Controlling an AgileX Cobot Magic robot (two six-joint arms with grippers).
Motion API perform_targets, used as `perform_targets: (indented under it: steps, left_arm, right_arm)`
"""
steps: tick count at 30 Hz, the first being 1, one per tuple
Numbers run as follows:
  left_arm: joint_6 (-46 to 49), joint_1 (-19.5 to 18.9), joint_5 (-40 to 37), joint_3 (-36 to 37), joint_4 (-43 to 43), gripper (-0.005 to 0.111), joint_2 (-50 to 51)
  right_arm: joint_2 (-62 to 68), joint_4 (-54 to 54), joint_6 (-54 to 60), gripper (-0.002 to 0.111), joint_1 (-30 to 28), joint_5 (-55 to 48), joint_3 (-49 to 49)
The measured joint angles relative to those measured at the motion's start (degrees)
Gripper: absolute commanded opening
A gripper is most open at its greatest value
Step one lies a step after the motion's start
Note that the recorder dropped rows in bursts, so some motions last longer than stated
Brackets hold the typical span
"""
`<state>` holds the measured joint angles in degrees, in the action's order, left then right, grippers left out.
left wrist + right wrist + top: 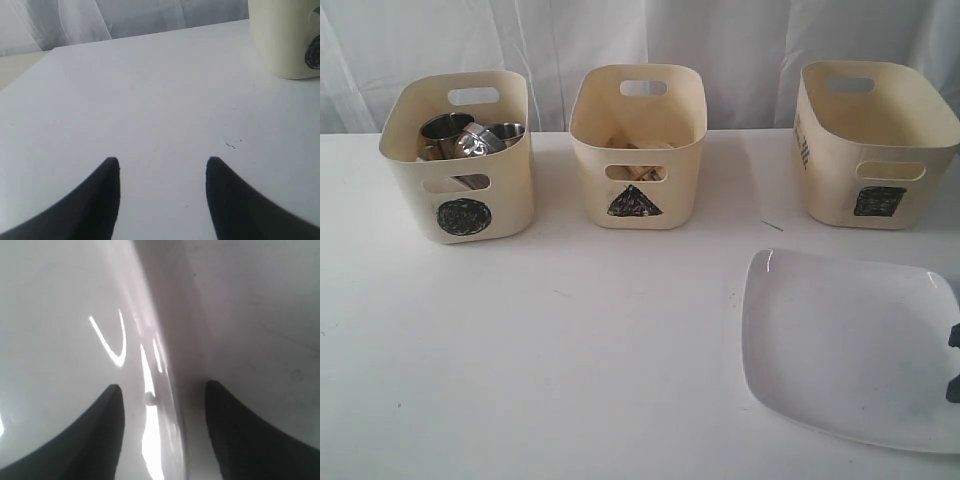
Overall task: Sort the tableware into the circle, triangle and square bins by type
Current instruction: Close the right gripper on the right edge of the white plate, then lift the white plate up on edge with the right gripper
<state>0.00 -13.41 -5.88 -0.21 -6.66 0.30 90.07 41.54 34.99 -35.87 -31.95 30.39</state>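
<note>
The large white square plate point(840, 350) lies flat at the front right of the table. My right gripper point(954, 362) shows only as two dark fingertips at the plate's right edge. In the right wrist view the right gripper point(162, 390) is open, and the plate's glossy rim point(150, 365) runs between its jaws, one finger over the plate and one over the table. The left gripper point(162, 162) is open over bare table, with nothing between its fingers. Steel mugs point(448, 130) and a steel bowl point(505, 132) sit in the circle bin point(410, 190).
The triangle bin point(670, 200) stands at the back middle with wooden-looking pieces inside. The square bin point(840, 190) stands at the back right, just behind the plate. The circle bin point(285, 40) appears at the edge of the left wrist view. A white curtain hangs behind the table.
</note>
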Motion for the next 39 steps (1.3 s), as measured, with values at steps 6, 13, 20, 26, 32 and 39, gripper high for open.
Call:
perform_targets:
  steps: [6,13,20,26,32,39]
  left_arm:
    - [0.0,0.0,0.0,0.0,0.0,0.056,0.0]
    - [0.0,0.0,0.0,0.0,0.0,0.056,0.0]
    - [0.0,0.0,0.0,0.0,0.0,0.056,0.0]
    - [0.0,0.0,0.0,0.0,0.0,0.056,0.0]
    - [0.0,0.0,0.0,0.0,0.0,0.056,0.0]
    - [0.0,0.0,0.0,0.0,0.0,0.056,0.0]
  right_arm:
    - [0.6,2.2,2.7,0.041,0.0,-2.4,0.0]
    - [1.1,2.2,3.1,0.016,0.0,-3.7,0.0]
    - [1.3,3.5,3.1,0.000,0.0,-5.2,0.0]
    - [-0.6,3.8,3.1,0.000,0.0,-6.1,-0.1]
    - [-7.6,5.3,3.1,0.000,0.0,-6.9,-0.2]
    - [-17.2,5.9,3.1,0.000,0.0,-7.9,-0.2]
